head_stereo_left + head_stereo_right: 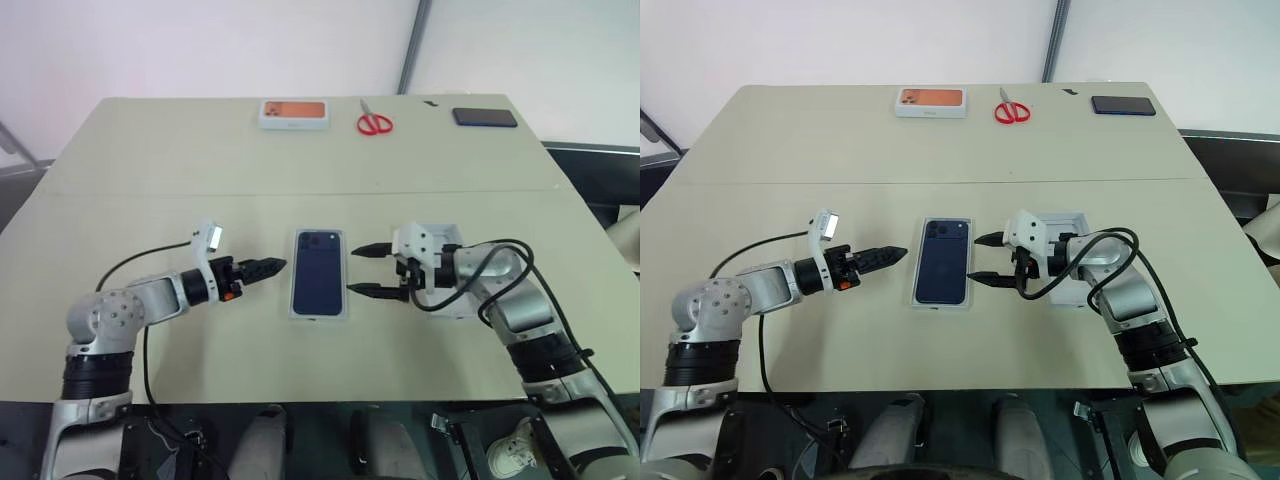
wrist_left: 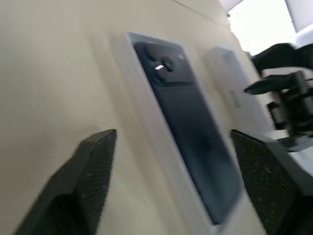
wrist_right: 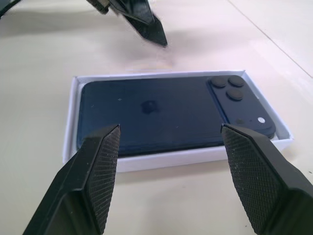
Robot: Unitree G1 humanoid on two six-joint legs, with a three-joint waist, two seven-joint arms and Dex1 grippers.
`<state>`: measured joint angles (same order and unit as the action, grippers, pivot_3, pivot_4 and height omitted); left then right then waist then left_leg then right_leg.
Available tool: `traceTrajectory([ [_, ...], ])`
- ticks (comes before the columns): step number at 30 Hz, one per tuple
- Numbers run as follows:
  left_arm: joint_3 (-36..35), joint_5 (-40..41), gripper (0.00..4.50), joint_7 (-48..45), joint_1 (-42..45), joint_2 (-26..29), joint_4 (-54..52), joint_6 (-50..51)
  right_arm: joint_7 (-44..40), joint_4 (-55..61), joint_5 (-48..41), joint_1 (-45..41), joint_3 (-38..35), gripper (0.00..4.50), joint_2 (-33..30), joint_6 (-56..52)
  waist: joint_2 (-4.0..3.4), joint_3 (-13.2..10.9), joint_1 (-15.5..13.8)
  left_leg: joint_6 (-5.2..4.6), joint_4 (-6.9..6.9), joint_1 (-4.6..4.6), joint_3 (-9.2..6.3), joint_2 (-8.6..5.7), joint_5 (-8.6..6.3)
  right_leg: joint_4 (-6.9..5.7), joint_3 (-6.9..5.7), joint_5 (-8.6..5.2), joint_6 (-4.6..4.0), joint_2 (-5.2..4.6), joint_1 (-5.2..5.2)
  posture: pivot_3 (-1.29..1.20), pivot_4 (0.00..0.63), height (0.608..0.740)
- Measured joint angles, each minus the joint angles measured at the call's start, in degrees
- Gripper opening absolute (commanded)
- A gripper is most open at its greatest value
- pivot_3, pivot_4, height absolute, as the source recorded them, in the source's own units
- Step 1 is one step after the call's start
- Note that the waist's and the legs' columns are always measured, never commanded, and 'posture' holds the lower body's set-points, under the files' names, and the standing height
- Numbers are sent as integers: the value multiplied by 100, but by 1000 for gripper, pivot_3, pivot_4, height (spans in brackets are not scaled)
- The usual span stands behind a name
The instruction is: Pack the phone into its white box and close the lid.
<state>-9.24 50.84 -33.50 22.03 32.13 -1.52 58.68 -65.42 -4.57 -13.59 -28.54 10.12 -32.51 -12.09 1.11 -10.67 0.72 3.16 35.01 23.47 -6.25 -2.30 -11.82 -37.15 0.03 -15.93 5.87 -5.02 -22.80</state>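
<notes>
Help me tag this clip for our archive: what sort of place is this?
Probably a lab or test room, not a home: a bare beige tabletop against plain white walls, with staged props along its far edge: red-handled scissors, a white box picturing an orange phone and a black phone.

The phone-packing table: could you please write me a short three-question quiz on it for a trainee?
1. True or false: the phone already lies inside the white box.
2. What lies between the orange-phone box and the black phone? A) scissors B) tape C) pen
3. Which gripper is nearer the lid, left gripper or right gripper?

Key: 1 true; 2 A, the red scissors; 3 right, with the lid beside its arm.
</notes>
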Motion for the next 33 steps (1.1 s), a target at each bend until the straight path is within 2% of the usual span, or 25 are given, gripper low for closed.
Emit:
traceTrajectory([
  [4,396,-988,380,-783,-151,148,49,-1551,220,-203,227,-27,19,419,14,201,-1,-1,-13,-1,-1,3,1,0,-1,5,1,-6,-11,-4,1,0,150,740],
  [5,426,-1146,24,-914,-162,102,68,-1858,270,-257,282,-48,28,65,39,256,-1,-1,-13,-2,-1,4,1,0,-1,6,1,-6,-11,-4,0,0,150,740],
  [9,662,-1869,24,-1460,-260,28,249,-3228,416,-304,456,-94,82,65,166,418,-2,-2,1,-4,-3,4,1,1,-2,6,1,-4,-8,-4,-2,0,150,740],
  [17,789,-2710,24,-2113,-393,-2,1065,-4849,491,-514,732,-97,187,65,157,644,-5,-3,0,-6,-1,4,1,1,-3,5,-1,4,6,-2,-2,0,150,740],
  [23,946,-2879,24,-2404,-413,-80,1250,-4927,561,-588,857,-96,187,65,134,758,-6,-3,6,-8,0,4,0,1,-4,2,-2,5,9,-1,-1,0,150,740],
  [33,1359,-3074,24,-2552,-159,-257,1268,-4471,599,-779,1228,-96,313,65,133,1118,-7,-4,18,-9,3,3,3,-7,-4,-3,-6,5,10,6,-1,0,150,740],
])
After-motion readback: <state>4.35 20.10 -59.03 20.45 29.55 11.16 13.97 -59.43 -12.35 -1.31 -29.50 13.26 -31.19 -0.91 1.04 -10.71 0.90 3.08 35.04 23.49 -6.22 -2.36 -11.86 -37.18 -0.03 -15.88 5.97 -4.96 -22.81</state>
